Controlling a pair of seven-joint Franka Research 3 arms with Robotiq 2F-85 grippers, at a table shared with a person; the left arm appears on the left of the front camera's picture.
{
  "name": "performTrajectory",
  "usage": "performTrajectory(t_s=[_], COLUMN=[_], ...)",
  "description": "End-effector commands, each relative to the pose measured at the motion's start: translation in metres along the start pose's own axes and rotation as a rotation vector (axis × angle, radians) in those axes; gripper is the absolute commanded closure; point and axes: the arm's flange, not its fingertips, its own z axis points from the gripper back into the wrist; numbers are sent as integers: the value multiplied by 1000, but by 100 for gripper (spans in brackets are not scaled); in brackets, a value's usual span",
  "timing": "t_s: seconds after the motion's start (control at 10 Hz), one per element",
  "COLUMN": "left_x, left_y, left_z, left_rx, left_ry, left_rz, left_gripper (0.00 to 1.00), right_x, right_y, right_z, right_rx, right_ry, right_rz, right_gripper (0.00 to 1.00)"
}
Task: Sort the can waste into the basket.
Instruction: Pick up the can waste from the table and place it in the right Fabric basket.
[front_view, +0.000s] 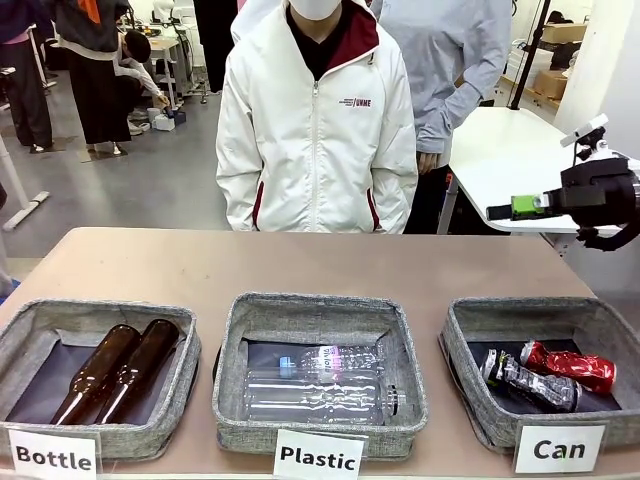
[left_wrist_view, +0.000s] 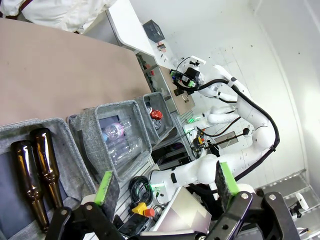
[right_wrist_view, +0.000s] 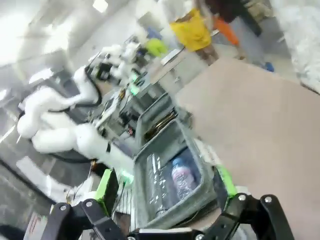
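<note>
The grey woven basket (front_view: 470, 400) behind the white "Can" card sits at the bench's near right. Inside lie a crushed red can (front_view: 570, 366) and, touching its left, a dark can (front_view: 528, 380) on its side.

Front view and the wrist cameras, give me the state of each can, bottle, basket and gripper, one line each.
red can: crushed, lying in the Can basket.
dark can: crushed, lying beside the red can.
Can basket: holds both cans.
brown bottles: two, lying in the Bottle basket.
clear bottles: lying in the Plastic basket.
left gripper: open, empty.
right gripper: open, empty, raised off the table.
</note>
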Motion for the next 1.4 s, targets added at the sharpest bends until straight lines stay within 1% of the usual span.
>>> performTrajectory(t_s=[0.0,0.1,0.2,1.3], left_x=[1,1,1,1], left_y=[-3,-3,-3,-3], left_z=[-1,-1,-1,-1], left_rx=[-17,-17,-17,-17], left_ry=[-7,-7,-7,-7], left_rz=[-11,-11,-11,-11], left_gripper=[0,0,0,0], right_x=[2,2,1,1], right_y=[11,11,-1,-1], right_z=[-18,-19,-3,-3], right_rx=[-36,12,-25,-25], right_ry=[11,27,-4,-4], right_rz=[-22,-14,-11,-11], right_gripper=[0,0,0,0])
